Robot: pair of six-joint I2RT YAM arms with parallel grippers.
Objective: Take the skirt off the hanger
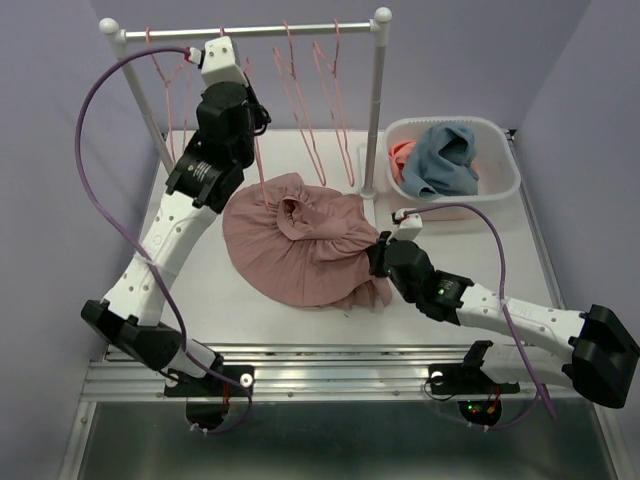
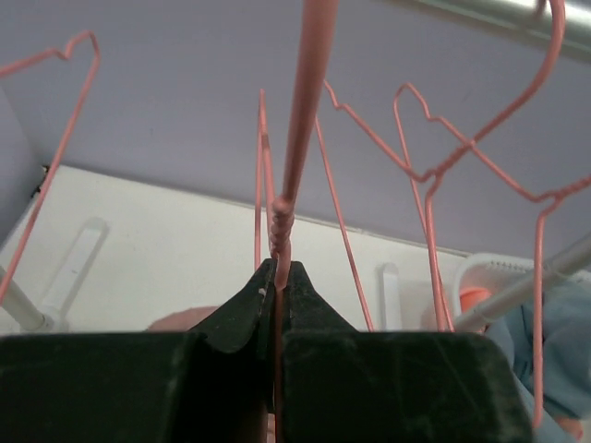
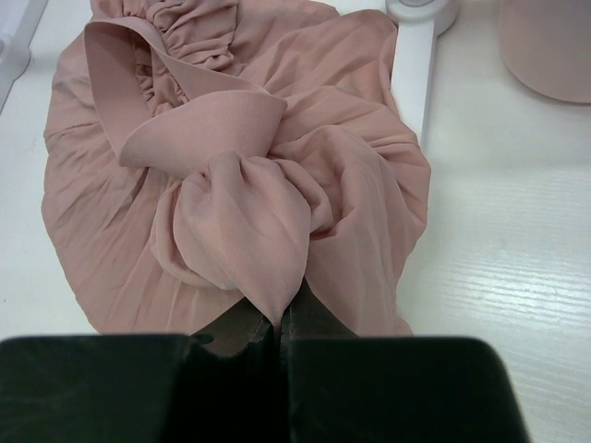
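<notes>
Nearest us, the right jaws are pinched shut on a fold at the near right edge of the skirt [image 1: 300, 245], which lies in a rumpled pink heap on the white worktop [image 1: 200, 290], its gathered waistband turned up toward the back. Beyond the heap, the left arm [image 1: 215, 140] reaches high, and its left jaws are clamped on the twisted wire neck of a pink hanger [image 2: 282, 221] just under the rail [image 1: 250, 30]; a thin wire runs from there down to the skirt's far edge, though it is no longer caught in the waistband. Other bare hangers [image 1: 325, 100] dangle from the rail, and a white basket [image 1: 500, 130] holding blue clothing [image 1: 445, 160] sits at the far right. We judge the task to be past its separating step, with cloth and hanger each held. The next move calls for setting the empty hanger on the rail and letting go of it with the left jaws.
</notes>
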